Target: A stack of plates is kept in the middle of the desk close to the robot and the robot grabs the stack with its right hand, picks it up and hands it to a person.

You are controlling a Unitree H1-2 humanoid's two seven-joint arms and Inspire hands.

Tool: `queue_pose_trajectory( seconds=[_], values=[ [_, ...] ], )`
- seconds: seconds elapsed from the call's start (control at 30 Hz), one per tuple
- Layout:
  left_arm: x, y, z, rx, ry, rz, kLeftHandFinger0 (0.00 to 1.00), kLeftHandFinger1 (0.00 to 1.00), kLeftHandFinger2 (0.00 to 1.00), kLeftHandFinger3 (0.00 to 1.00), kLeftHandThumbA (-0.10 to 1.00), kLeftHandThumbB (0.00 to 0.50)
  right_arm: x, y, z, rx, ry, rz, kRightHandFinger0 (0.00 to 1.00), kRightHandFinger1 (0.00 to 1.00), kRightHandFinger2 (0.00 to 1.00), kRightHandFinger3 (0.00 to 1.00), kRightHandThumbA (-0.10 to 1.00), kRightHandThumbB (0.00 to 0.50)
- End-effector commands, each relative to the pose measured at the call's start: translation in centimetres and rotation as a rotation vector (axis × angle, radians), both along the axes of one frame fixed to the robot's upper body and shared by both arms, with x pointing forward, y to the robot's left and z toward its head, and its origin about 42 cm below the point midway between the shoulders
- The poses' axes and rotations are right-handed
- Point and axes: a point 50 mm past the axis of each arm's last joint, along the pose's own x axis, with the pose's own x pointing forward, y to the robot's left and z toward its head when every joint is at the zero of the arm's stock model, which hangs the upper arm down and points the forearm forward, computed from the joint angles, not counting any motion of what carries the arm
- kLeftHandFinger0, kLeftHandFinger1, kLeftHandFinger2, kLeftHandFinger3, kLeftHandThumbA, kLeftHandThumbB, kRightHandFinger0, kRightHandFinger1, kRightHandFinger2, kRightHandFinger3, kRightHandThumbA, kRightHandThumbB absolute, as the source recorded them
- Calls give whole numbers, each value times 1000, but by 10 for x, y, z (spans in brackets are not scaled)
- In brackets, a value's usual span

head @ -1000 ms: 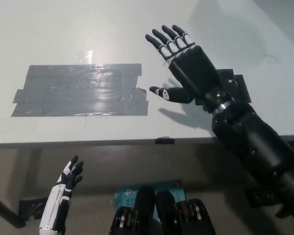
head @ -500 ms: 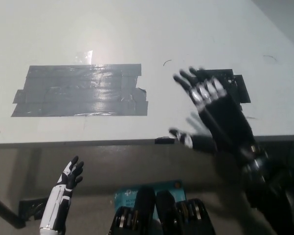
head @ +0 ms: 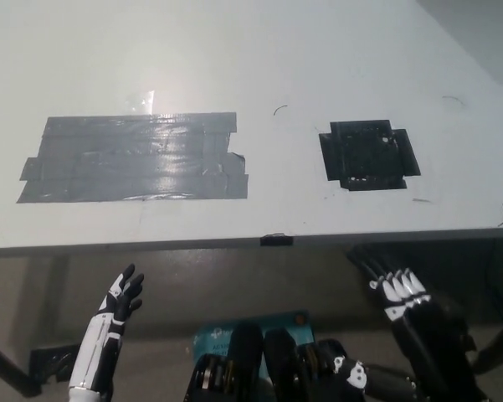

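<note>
We are pulling our black right hand back below the white desk edge, fingers apart and empty; no plates showing, so the handover looks finished. White left hand is resting low, open.

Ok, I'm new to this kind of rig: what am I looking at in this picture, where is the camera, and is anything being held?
The camera sits on a humanoid robot's head and looks steeply down at a white desk in front of it. The white left robot hand hangs below the desk's near edge at the lower left, fingers apart, holding nothing. The black right robot hand is at the lower right, also below the desk edge, open and empty. On the desk there are only tape marks: a wide patch of grey tape on the left and a smaller square of black tape on the right. No stack of plates shows anywhere in this picture, and no person is in view, so neither hand has anything to grasp at this moment.
</note>
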Motion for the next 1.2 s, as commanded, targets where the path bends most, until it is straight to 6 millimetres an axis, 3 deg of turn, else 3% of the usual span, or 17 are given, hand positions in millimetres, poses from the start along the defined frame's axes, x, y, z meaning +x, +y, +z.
queue_pose_trajectory(
  seconds=[0.0,0.27,0.63,1.17],
  values=[
    [4,-3,13,-4,-78,0,1000,1000,1000,1000,1000,0,25,-7,-34,177,275,-30,1000,1000,1000,1000,818,386],
    [11,-2,16,5,-102,0,1000,1000,1000,1000,1000,0,41,-8,-47,145,345,3,1000,1000,1000,1000,821,390],
    [6,0,15,11,-85,-8,1000,1000,1000,1000,1000,0,36,-8,-52,197,408,17,1000,1000,1000,1000,861,347],
    [-4,-2,10,21,-71,-8,1000,1000,1000,1000,1000,0,28,-10,-55,212,425,27,1000,1000,1000,1000,904,342]
  ],
)
